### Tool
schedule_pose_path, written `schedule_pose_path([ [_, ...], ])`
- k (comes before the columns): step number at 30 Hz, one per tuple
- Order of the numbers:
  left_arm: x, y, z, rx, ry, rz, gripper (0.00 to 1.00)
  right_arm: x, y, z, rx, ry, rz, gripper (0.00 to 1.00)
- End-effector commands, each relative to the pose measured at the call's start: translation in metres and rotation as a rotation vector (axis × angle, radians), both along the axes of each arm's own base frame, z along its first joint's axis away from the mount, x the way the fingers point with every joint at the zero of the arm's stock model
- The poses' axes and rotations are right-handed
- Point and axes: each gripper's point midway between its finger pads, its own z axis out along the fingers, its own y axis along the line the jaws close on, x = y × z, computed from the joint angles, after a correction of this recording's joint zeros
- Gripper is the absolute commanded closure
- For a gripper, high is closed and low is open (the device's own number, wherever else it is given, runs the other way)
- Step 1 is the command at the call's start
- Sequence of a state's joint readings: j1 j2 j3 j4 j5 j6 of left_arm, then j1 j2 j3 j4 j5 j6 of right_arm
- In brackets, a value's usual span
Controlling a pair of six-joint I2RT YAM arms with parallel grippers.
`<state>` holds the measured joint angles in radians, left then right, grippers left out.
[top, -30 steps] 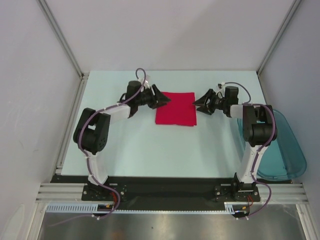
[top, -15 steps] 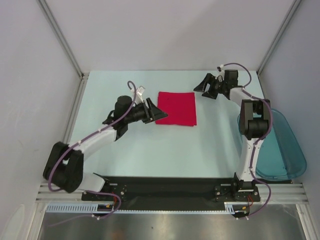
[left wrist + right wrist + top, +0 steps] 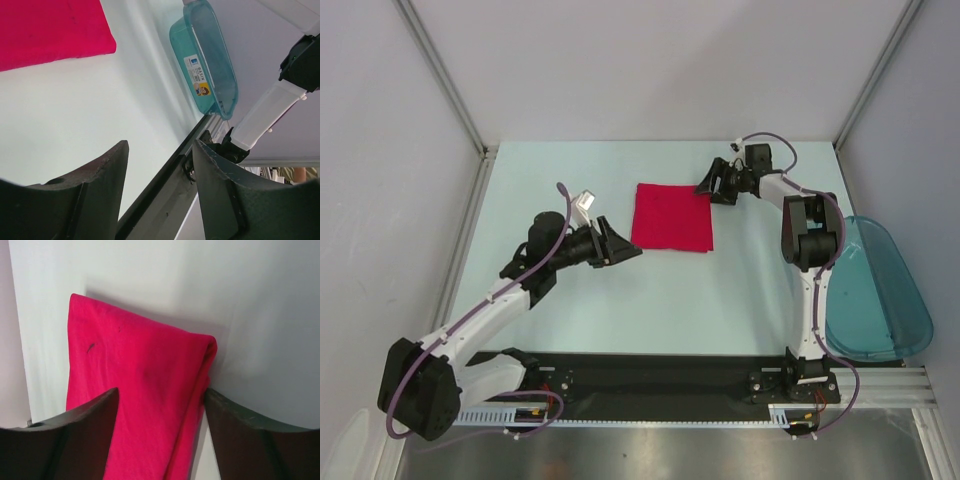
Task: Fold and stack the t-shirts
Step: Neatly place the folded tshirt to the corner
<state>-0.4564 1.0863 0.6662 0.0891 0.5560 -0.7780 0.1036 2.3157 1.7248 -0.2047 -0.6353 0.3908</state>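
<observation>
A red t-shirt lies folded into a flat rectangle on the pale table, toward the back middle. My left gripper hovers just off its near left corner, open, with nothing between the fingers. In the left wrist view only an edge of the t-shirt shows at the top left, well away from the left gripper. My right gripper is at the shirt's far right corner. In the right wrist view the right gripper stands open over the folded t-shirt, one finger above the cloth, the other beside its thick folded edge.
A translucent teal bin sits at the table's right edge, also seen as the bin in the left wrist view. A metal rail runs along the left side, and the black base bar crosses the near edge.
The left arm has pulled back and swung nearer, from the shirt's left edge to its near left corner. The right gripper has moved from the right edge to the far right corner.
</observation>
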Motion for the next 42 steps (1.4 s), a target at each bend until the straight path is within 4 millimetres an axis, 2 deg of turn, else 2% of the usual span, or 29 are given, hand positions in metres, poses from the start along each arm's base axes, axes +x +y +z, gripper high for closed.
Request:
schedule_pose_path([
  [1,-0.005,0.002,0.003,0.009,-0.032,-0.014,0.40,0.002,0.005,-0.008,0.033,0.006,0.015,0.30],
  [7,-0.006,0.006,0.007,0.006,-0.046,-0.014,0.40,-0.010,0.018,-0.015,0.126,0.033,0.035,0.40],
  [15,-0.007,0.014,0.004,-0.001,-0.035,-0.016,0.40,-0.010,0.027,-0.017,0.212,0.058,0.042,0.52],
  [21,-0.008,0.022,-0.001,-0.011,-0.023,-0.008,0.39,-0.005,0.027,-0.007,0.307,0.073,0.030,0.90],
  [25,-0.010,0.023,0.001,-0.024,-0.025,-0.018,0.39,-0.005,0.019,0.005,0.327,0.080,0.021,0.98],
  [27,-0.011,0.024,0.000,-0.027,-0.026,-0.019,0.39,-0.005,0.004,0.023,0.293,0.056,0.008,1.00],
  [28,-0.011,0.024,0.000,-0.028,-0.025,-0.021,0.39,-0.008,0.002,0.017,0.265,0.075,0.006,1.00],
  [29,-0.012,0.025,-0.002,-0.028,-0.022,-0.024,0.39,-0.006,-0.008,0.025,0.239,0.065,-0.006,1.00],
  [30,-0.012,0.025,-0.003,-0.029,-0.020,-0.026,0.39,-0.005,-0.020,0.020,0.165,0.045,-0.012,1.00],
  [32,-0.012,0.024,-0.005,-0.033,-0.010,-0.039,0.39,-0.011,-0.038,0.016,0.087,0.130,-0.030,1.00],
  [33,-0.012,0.023,-0.004,-0.035,-0.009,-0.045,0.39,-0.017,-0.062,0.010,0.025,0.180,-0.057,1.00],
  [35,-0.013,0.022,-0.005,-0.038,-0.001,-0.059,0.39,-0.012,-0.083,0.015,-0.023,0.175,-0.080,1.00],
  [36,-0.014,0.021,-0.006,-0.041,0.007,-0.074,0.39,-0.015,-0.102,0.013,-0.044,0.202,-0.110,1.00],
  [40,-0.015,0.018,-0.011,-0.044,0.027,-0.095,0.39,-0.013,-0.149,0.019,-0.143,0.194,-0.165,1.00],
  [41,-0.015,0.017,-0.012,-0.045,0.033,-0.098,0.39,-0.004,-0.162,0.028,-0.177,0.168,-0.188,1.00],
  [42,-0.014,0.016,-0.013,-0.047,0.043,-0.106,0.39,-0.007,-0.170,0.028,-0.190,0.205,-0.199,1.00],
])
